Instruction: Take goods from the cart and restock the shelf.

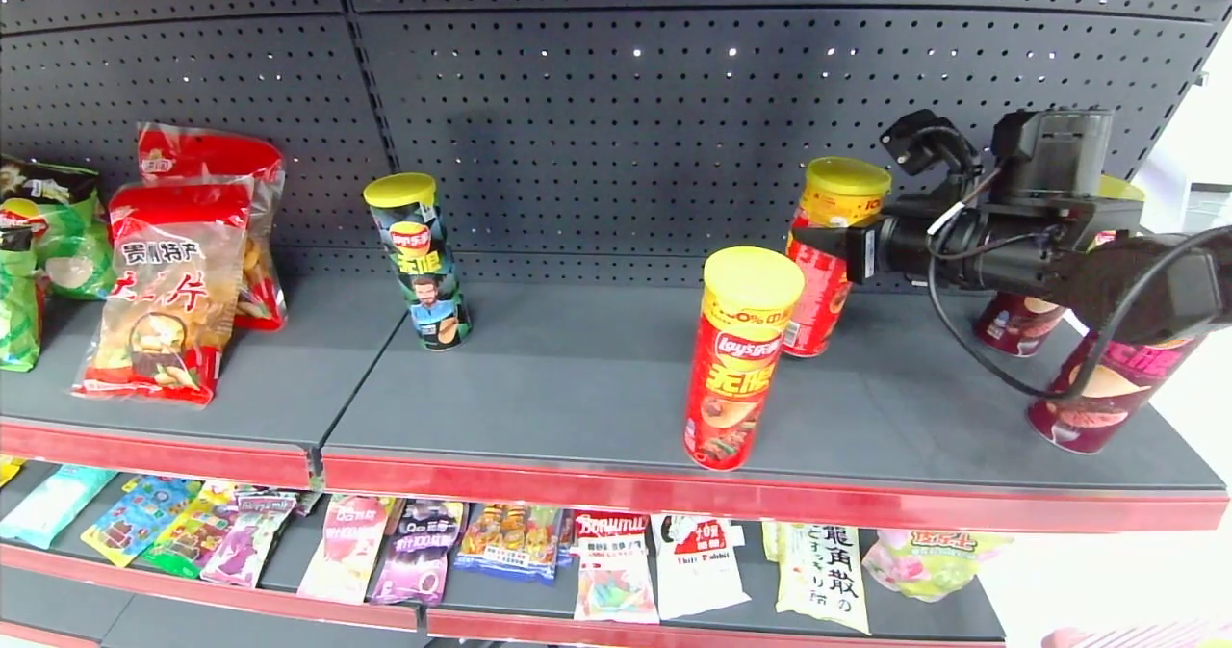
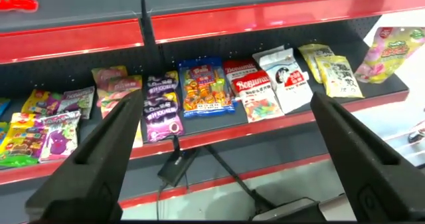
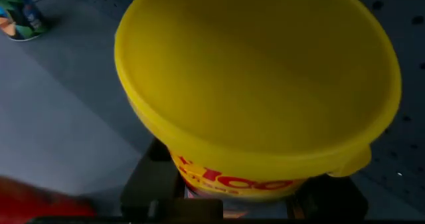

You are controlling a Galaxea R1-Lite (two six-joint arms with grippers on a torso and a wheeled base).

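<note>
Where the head view looks onto the upper shelf (image 1: pixel 577 378), the right gripper (image 1: pixel 830 246) is out over the board, near the pegboard back wall (image 1: pixel 626 128). It is clamped on the red can (image 1: pixel 816 306) at about mid-height. The can's yellow lid rises above the fingers, its base meets the board below them, and its body leans a little. Just in front of the gripper, nearer the shelf's red edge, a second red can (image 1: pixel 736 359) stands upright and apart from it. Well beyond the fingertips, further along the shelf, stands a dark printed can (image 1: pixel 419 263). Past that lean red crisp bags (image 1: pixel 164 301) and green bags (image 1: pixel 38 244). Behind the gripper, under and beside its arm, are two maroon cans (image 1: pixel 1097 398), one of them partly hidden. From the left wrist view, the left gripper (image 2: pixel 226 98) hangs with its two fingers (image 2: pixel 99 164) spread wide and nothing between them. Ahead of it lies the lower shelf (image 2: pixel 265 125), carrying a row of flat snack packets (image 2: pixel 206 84) well apart from the fingertips. From the right wrist view, the red can's yellow lid (image 3: pixel 259 84) sits right under the camera. The right gripper's dark fingers (image 3: pixel 149 184) press against the can's sides just below the lid rim. Grey shelf board (image 3: pixel 66 117) spreads out beyond the held can, and the dark printed can (image 3: pixel 16 18) stands far off past the fingertips.
</note>
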